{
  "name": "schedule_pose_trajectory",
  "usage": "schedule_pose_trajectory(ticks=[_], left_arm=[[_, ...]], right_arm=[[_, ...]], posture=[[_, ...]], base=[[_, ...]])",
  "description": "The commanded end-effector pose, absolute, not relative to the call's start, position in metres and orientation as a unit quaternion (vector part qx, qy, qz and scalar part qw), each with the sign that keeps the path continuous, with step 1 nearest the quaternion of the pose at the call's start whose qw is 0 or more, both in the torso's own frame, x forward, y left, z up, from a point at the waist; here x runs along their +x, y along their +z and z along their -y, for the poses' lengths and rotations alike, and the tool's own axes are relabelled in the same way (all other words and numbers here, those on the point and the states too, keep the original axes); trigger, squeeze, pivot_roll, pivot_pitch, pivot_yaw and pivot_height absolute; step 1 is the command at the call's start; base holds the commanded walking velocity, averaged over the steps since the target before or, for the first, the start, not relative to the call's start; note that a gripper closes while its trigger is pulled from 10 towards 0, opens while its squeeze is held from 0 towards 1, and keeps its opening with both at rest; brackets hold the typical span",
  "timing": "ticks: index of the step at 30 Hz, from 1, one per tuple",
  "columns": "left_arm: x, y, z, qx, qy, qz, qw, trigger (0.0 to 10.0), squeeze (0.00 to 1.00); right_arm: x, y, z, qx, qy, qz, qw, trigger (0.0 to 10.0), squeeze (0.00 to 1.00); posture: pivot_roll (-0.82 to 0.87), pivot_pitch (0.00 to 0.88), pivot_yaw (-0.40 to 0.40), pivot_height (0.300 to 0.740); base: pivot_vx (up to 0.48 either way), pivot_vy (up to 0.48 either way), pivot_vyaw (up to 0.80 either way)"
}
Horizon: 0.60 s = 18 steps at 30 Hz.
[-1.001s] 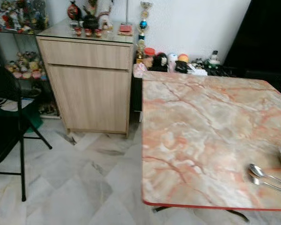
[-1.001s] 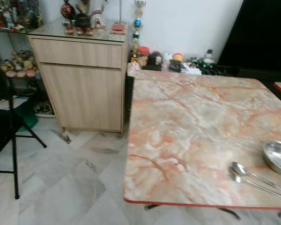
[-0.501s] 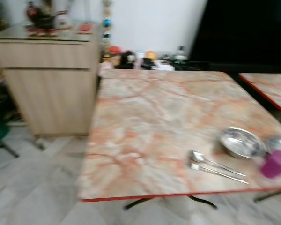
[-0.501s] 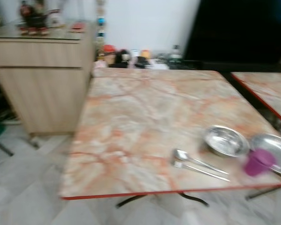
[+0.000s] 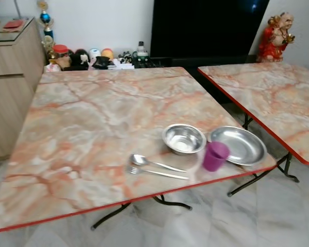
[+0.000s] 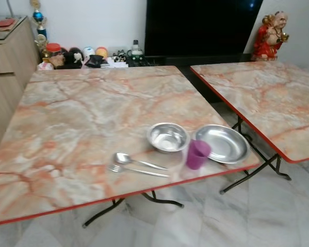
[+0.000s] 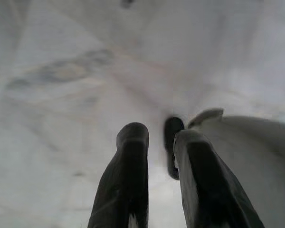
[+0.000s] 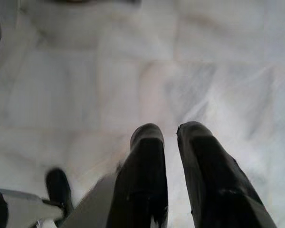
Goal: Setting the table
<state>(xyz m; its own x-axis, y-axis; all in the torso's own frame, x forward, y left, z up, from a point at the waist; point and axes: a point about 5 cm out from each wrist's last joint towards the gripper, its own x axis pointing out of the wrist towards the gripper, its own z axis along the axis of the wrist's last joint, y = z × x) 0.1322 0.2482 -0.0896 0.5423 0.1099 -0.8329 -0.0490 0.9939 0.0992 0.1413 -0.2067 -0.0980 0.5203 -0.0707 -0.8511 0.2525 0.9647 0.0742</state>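
On the near right part of the marble-patterned table [image 5: 92,118] lie a spoon [image 5: 153,163] and a fork [image 5: 157,173] side by side. Right of them stands a steel bowl [image 5: 184,138], then a flat steel plate [image 5: 238,145] at the table's corner. A purple cup [image 5: 215,156] stands in front, between bowl and plate. My left gripper [image 7: 159,135] hangs over the pale floor, fingers a narrow gap apart with nothing between them. My right gripper [image 8: 170,130] hangs the same way, open and holding nothing.
A second marble table [image 5: 270,98] stands to the right, a narrow aisle between the two. A wooden cabinet [image 5: 10,77] is at the left. Jars and small items [image 5: 92,56] line the back wall beside a dark screen [image 5: 206,28]. A red figurine [image 5: 276,36] stands behind.
The camera has swung to the right: the cabinet slid to the left edge, and the bowl, plate, cup, cutlery and second table have come fully into view. The things themselves have not moved.
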Motion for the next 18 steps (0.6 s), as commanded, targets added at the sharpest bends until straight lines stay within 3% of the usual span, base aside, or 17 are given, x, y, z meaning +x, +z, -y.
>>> schedule_pose_trajectory(ticks=[1, 3, 18], left_arm=[[0.2075, -0.0665, -0.2107, 0.016, 0.014, -0.416, 0.909, 10.0, 0.0], [0.208, -0.066, -0.211, 0.014, 0.017, -0.414, 0.91, 10.0, 0.0], [0.2101, -0.0648, -0.2124, -0.018, 0.035, -0.411, 0.911, 10.0, 0.0]], right_arm=[[0.1914, -0.0787, 0.1949, 0.132, -0.107, -0.422, 0.89, 10.0, 0.0], [0.1923, -0.0781, 0.1951, 0.126, -0.105, -0.42, 0.893, 10.0, 0.0], [0.1936, -0.0777, 0.1918, 0.138, -0.09, -0.417, 0.894, 10.0, 0.0]], posture=[[0.15, 0.114, -0.055, 0.74], [0.15, 0.113, -0.054, 0.74], [0.16, 0.082, -0.068, 0.74]], base=[[0.0, 0.0, 0.0], [0.0, 0.0, 0.0], [0.0, 0.0, 0.78]])
